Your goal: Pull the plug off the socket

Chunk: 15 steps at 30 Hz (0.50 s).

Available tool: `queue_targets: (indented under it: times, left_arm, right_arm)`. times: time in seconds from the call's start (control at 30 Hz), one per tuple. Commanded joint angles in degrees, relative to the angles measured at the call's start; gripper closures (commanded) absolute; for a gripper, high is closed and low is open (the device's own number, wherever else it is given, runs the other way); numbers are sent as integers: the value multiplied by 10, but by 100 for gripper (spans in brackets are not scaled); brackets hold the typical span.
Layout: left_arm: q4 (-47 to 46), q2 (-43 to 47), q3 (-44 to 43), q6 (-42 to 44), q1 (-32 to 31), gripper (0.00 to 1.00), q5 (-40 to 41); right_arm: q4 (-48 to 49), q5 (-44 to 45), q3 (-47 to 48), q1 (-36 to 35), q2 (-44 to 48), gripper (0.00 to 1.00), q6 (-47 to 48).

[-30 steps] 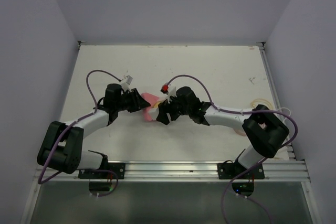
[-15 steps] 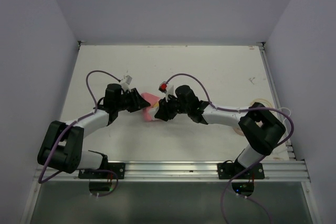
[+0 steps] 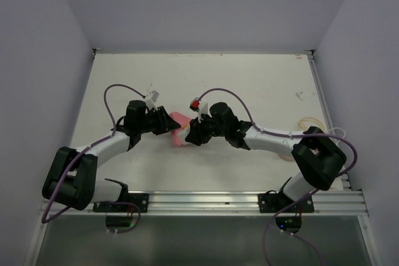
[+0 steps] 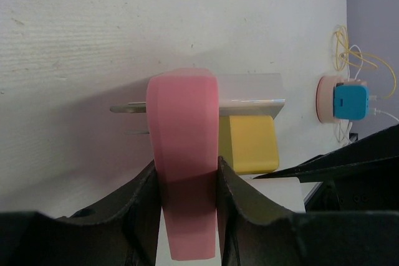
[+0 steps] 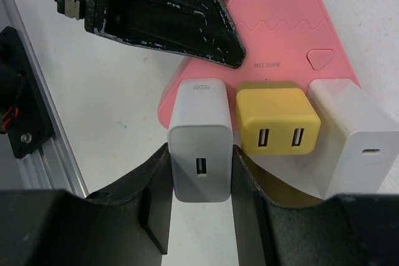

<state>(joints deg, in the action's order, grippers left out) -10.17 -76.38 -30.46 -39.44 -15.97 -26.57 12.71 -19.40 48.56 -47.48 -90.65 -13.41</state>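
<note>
A white table (image 3: 249,73) fills the top view, with pale grey walls (image 3: 187,4) around it. Near its 3 o'clock edge lies a loose coil of yellow and white cable (image 3: 307,121). The left wrist view shows a blue adapter (image 4: 350,101) against a round pink base (image 4: 324,99), the coil looping at its 12 o'clock. An aluminium rail (image 3: 206,200) runs along the table's 6 o'clock edge.
</note>
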Motion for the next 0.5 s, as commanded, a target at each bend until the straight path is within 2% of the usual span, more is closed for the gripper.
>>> queue_targets:
  times: [0.0,0.47]
  left_arm:
    - [38,10,15,48,7,100,85]
    - [74,46,38,74,-6,100,185]
  right_arm:
    - [14,10,1,1,76,100,-6]
    - [-37,33,24,0,116,100,-31]
